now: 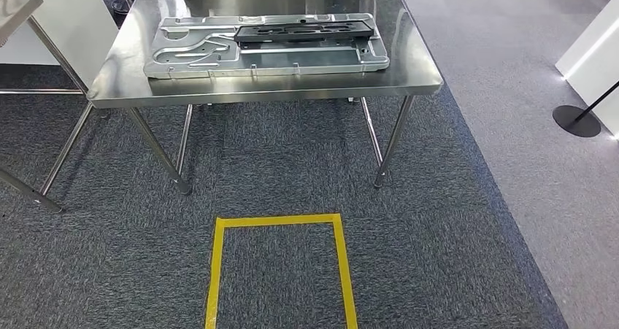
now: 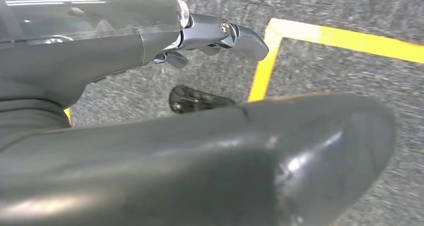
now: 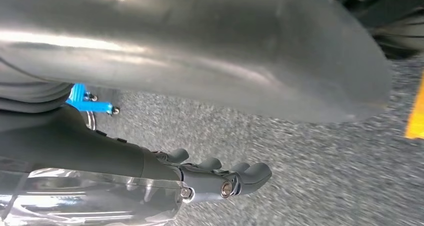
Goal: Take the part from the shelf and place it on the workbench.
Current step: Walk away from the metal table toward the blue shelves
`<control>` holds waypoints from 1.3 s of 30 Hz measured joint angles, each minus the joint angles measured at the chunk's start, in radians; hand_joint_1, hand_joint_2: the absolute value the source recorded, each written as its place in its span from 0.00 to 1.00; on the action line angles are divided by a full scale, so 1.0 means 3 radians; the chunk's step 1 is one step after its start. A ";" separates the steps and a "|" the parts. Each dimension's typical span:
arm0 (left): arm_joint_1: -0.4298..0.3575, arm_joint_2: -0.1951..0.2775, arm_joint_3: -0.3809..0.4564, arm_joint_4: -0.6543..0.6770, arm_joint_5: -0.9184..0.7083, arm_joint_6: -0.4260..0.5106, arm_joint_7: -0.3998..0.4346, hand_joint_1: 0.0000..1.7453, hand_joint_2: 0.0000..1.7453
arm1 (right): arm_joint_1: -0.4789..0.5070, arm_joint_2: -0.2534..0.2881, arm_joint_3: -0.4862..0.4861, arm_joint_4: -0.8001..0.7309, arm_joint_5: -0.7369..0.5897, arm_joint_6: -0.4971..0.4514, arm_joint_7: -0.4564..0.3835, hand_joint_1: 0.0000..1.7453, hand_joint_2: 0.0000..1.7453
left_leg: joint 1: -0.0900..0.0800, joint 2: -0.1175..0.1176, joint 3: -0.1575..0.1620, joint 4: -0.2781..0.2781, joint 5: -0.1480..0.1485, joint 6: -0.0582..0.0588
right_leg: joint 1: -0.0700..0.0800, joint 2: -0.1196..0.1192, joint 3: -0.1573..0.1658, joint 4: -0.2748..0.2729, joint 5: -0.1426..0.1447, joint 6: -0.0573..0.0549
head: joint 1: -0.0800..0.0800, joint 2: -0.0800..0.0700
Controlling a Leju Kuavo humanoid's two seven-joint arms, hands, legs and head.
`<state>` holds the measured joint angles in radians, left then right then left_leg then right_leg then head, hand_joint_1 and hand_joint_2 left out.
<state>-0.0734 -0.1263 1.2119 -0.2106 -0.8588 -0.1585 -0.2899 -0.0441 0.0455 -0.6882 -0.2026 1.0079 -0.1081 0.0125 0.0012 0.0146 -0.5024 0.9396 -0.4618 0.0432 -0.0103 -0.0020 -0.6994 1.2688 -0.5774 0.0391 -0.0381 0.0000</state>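
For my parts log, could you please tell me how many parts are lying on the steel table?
2: a large silver metal panel flat on the table, and a black frame lying on the panel's right half.

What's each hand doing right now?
Left hand: holding nothing, fingers loosely apart, open.
Right hand: holding nothing, fingers apart, open.

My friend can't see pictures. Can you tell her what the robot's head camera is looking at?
A shiny steel workbench stands on grey carpet, with a large silver metal panel lying flat on it and a black part resting on top of that panel. On the carpet in front of the bench is a box outline of yellow tape.
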 joint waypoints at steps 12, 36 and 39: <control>-0.0004 0.0002 0.0004 0.0000 -0.0087 -0.0002 -0.0005 0.00 0.00 | -0.0019 -0.0013 -0.0022 0.0005 -0.0054 0.0000 -0.0091 0.00 0.00 | 0.0007 -0.0022 -0.0413 0.0496 -0.0184 -0.0176 | -0.0011 -0.0022 0.0693 -0.1087 0.0308 -0.0176 | 0.0000 0.0000; -0.0024 0.0002 0.0004 0.0001 -0.0168 0.0338 0.0297 0.00 0.00 | -0.0017 -0.0017 -0.0055 0.0017 -0.0033 0.0026 -0.0029 0.00 0.75 | -0.0023 -0.0007 -0.0091 0.0143 -0.0018 -0.0047 | 0.0021 -0.0012 0.0660 -0.0915 0.0240 -0.0085 | 0.0000 0.0000; -0.0032 0.0003 0.0004 0.0001 -0.0173 0.0331 0.0297 0.00 0.00 | -0.0018 -0.0013 -0.0067 0.0018 -0.0052 0.0051 -0.0001 0.00 1.00 | -0.0026 -0.0006 -0.0108 0.0152 -0.0001 -0.0096 | 0.0032 -0.0015 0.0673 -0.0989 0.0272 -0.0128 | 0.0000 0.0000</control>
<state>-0.0832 -0.1253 1.2130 -0.2102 -0.9107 -0.0592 -0.2008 -0.0496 0.0416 -0.7083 -0.1970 0.9923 -0.0930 0.0122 -0.0065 0.0129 -0.5346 0.9853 -0.4621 0.0144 -0.0007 -0.0064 -0.4974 0.9720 -0.4959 0.0008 -0.0381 0.0000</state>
